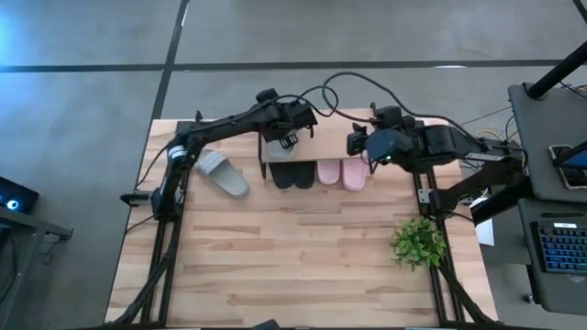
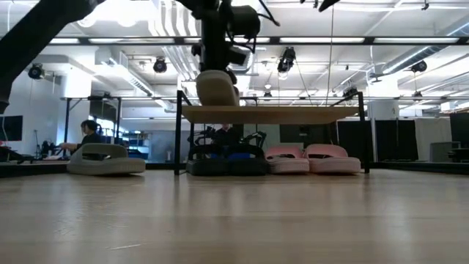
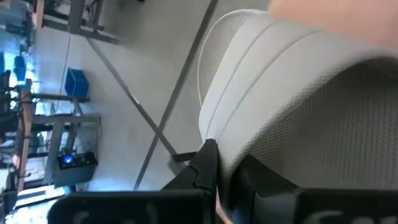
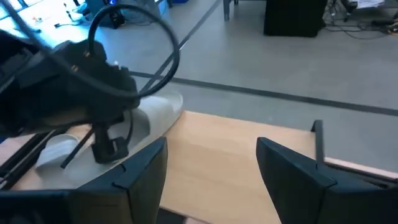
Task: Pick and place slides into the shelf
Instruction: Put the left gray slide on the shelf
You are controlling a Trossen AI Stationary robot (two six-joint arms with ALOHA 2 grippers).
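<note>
My left gripper (image 1: 289, 137) is shut on a light grey slide (image 2: 216, 88) over the left end of the shelf (image 1: 316, 151). The second grey slide (image 1: 223, 172) lies sole-down on the table, left of the shelf. Two black slides (image 1: 293, 174) and two pale pink slides (image 1: 341, 172) stand side by side on the shelf's lower level. My right gripper (image 1: 362, 142) is open and hovers over the shelf's right end, touching nothing. In its wrist view the right gripper (image 4: 211, 168) faces the left gripper (image 4: 93, 99) and the held slide (image 4: 155, 115). My left gripper comes at the grey slide from above, tilted well off straight down. One finger (image 3: 208, 165) lies against the slide's textured side (image 3: 249, 143); the gripper hides the exact part. The slide's underside (image 2: 216, 103) meets the shelf's top plank (image 2: 293, 114) near its left end.
A small green plant (image 1: 419, 243) stands near the table's right edge. Bare tabletop (image 1: 303, 247) stretches in front of the shelf. Cables (image 1: 339, 87) loop above the shelf's far side. A person (image 2: 89, 136) sits in the room beyond the table.
</note>
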